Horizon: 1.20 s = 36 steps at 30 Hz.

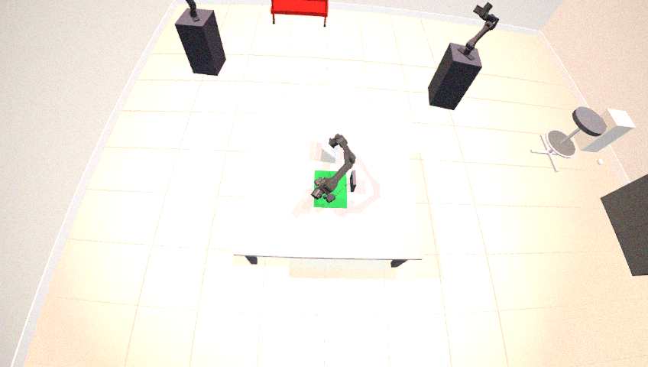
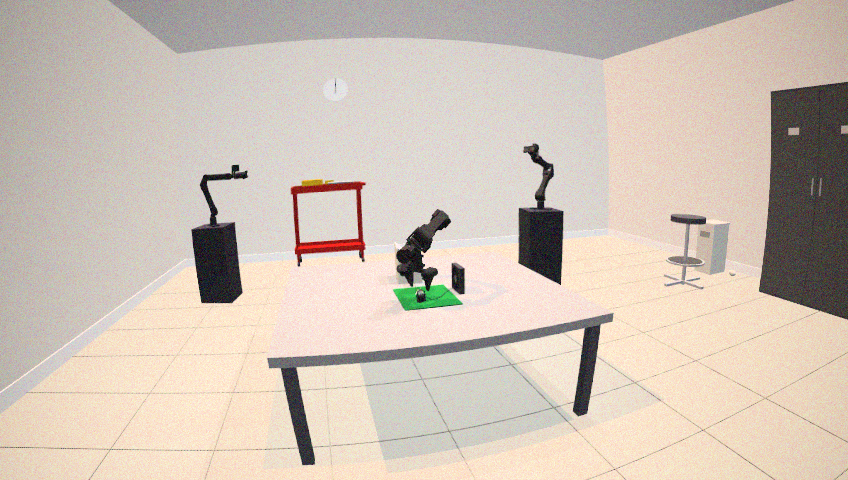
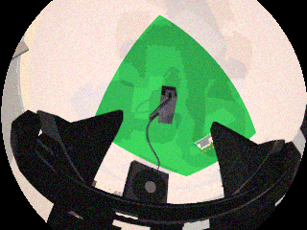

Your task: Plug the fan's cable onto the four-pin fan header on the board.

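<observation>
Worktop (image 2: 357, 333): pale, four-legged. All task items sit near its middle, slightly toward the far edge.

Board (image 3: 144, 71): flat green square lying on the worktop, arm reaching over it from the far side.

Fan (image 2: 458, 277): dark slab standing upright just off the board's right edge, toward the worktop's right side. In the wrist view it shows at the bottom, just beside the board's near edge (image 3: 149, 184).

Gripper (image 3: 167, 134): spread wide, nothing between the fingers, hovering above the board and looking down at the plug.

Cable (image 3: 149, 137): thin dark lead curving from the fan up to the plug. Judged limp and light; it will drag a bit but not resist.

Plug (image 3: 168, 103): small dark block lying on the board near its middle, not held.

Header (image 3: 205, 145): small pale part near the board's middle, a little toward its far edge, apart from the plug. Pins too small to make out.

Handling guess: plug is rigid, tiny and light, likely slick plastic, easy to tip or knock. Pinch across its two long side faces, low on the body, clear of the cable exit. Pins probably fragile, so align before pressing straight down.
</observation>
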Each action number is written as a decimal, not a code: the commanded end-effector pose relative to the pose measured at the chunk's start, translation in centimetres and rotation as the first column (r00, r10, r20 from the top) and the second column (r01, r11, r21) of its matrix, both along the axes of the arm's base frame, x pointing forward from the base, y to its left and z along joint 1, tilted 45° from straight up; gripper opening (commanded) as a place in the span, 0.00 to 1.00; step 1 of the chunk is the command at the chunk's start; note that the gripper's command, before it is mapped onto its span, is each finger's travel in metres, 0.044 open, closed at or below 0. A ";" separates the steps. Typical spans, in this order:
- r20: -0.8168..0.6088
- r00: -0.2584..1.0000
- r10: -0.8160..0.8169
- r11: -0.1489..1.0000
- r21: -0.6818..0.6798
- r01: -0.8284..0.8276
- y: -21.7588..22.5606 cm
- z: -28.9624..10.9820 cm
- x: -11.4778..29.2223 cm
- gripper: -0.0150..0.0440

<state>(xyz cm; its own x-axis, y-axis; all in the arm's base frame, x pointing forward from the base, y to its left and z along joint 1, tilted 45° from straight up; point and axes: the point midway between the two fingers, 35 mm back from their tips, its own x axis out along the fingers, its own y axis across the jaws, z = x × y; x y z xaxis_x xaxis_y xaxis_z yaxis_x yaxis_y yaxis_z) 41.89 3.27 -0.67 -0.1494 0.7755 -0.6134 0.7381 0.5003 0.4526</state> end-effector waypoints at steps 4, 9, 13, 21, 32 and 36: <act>0.001 1.000 -0.015 1.000 0.003 0.015 0.4 -0.6 0.1 1.00; 0.002 1.000 -0.015 1.000 0.003 0.015 0.9 -1.2 0.1 1.00; 0.002 1.000 -0.015 1.000 0.004 0.015 1.4 -1.6 0.1 1.00; 0.001 1.000 -0.015 1.000 0.004 0.015 2.3 -2.5 0.1 1.00; 0.010 1.000 -0.006 1.000 0.001 0.006 2.8 -2.8 0.1 0.82; 0.010 1.000 -0.006 1.000 0.001 0.006 2.8 -2.8 0.1 0.64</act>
<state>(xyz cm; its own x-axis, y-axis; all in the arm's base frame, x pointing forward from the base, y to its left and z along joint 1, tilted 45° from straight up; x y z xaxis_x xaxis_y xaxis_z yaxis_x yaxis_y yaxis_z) 41.94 6.07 -3.52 -0.1400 0.7771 -0.6136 0.7370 0.4956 0.4596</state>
